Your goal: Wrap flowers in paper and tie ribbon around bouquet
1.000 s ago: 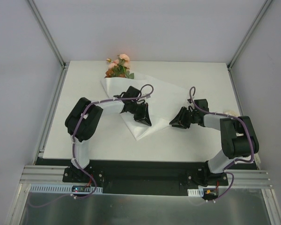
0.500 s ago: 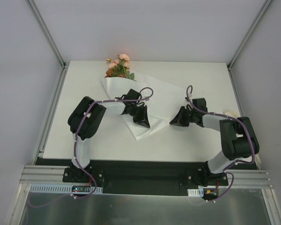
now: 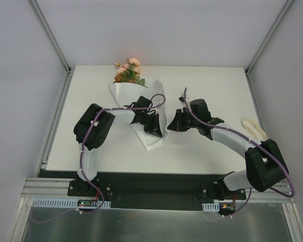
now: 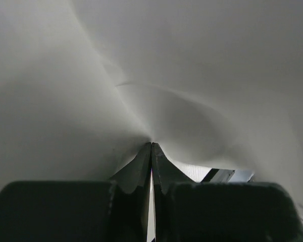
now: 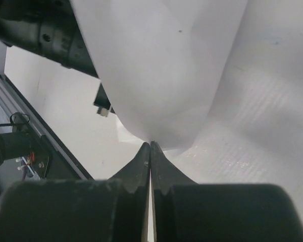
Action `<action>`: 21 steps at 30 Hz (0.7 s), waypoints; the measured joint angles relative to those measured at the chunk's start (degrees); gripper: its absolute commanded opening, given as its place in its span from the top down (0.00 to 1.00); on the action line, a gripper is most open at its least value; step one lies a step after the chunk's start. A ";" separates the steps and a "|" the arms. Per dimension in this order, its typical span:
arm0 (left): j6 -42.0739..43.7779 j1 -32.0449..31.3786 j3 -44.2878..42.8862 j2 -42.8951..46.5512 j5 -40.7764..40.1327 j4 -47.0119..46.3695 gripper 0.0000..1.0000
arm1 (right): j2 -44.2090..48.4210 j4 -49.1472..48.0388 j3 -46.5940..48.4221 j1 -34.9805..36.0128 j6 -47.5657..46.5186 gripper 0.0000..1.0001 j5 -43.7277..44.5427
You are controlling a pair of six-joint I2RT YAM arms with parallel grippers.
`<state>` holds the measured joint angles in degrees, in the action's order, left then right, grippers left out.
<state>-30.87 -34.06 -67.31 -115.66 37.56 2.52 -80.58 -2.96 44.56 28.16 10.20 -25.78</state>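
We find the right gripper [image 3: 171, 125] now shut tight on the edge of the paper [image 3: 127, 95], the thin sheet nipped at the very tips of its jaws. It has only just closed. In the same short spell the right arm has swung left across the bench [image 3: 217, 85], drawing the right-hand flap with it. The sheet lay spread wide a second ago and now stands as a narrower cone. The flowers [image 3: 128, 72] poke out of its wide far end, near the back edge of the bench. The left gripper [image 3: 153, 129] stays fully closed on the paper near the cone's narrow end, pinning it there. We judge the wrap close to formed but loose. The ribbon [image 3: 255, 129] lies near the right edge, well apart from the cone, so the tying is yet to come.
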 measured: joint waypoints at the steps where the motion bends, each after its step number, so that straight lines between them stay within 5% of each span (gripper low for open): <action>1: 0.00 0.00 0.09 0.00 0.04 -0.17 1.00 | 0.20 0.22 0.46 0.76 -0.31 0.99 0.13; 21: -0.04 -0.07 4.68 3.41 0.70 -4.74 0.95 | -0.31 5.70 3.41 1.95 -4.15 0.99 -0.50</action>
<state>-30.92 -34.13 -62.63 -112.25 38.26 -2.22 -80.88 2.74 47.97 30.11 6.04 -26.28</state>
